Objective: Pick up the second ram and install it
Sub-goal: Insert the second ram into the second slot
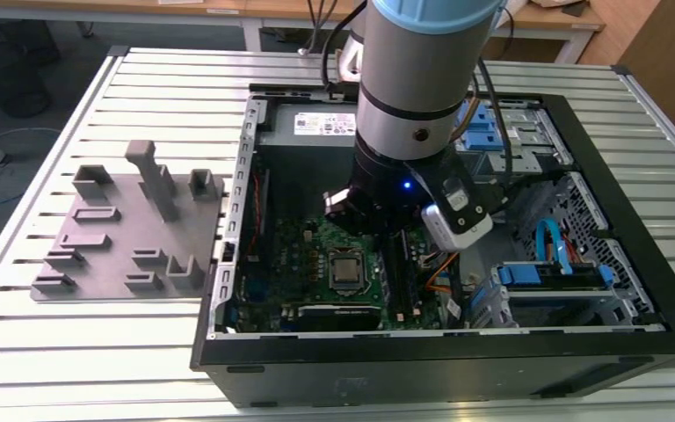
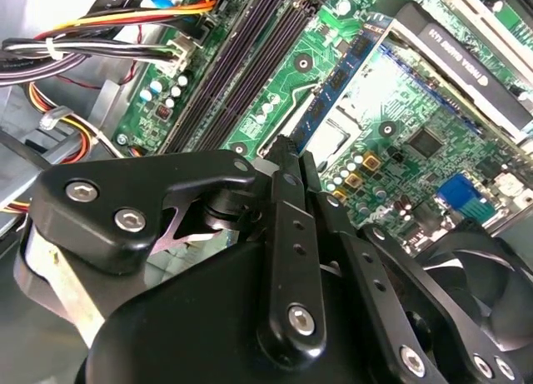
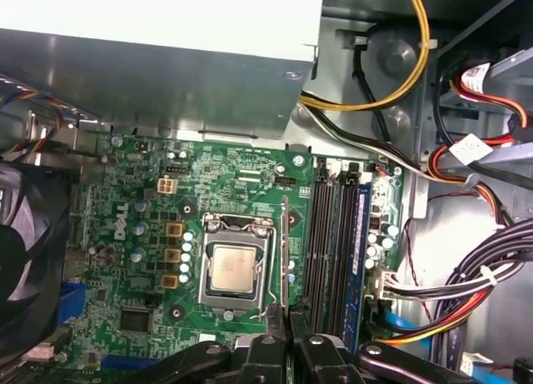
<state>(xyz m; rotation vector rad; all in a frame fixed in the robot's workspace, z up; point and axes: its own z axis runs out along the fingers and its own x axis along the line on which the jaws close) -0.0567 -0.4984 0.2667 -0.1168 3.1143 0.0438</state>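
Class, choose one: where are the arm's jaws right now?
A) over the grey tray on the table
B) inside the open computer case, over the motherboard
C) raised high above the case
B: in the first wrist view the jaws, shut on the second ram, hang over the green motherboard beside the processor chip; the exterior view shows the arm reaching down into the computer case.

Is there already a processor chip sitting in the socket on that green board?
Yes, in the first wrist view a square silver processor chip sits in its metal-framed socket on the green motherboard.
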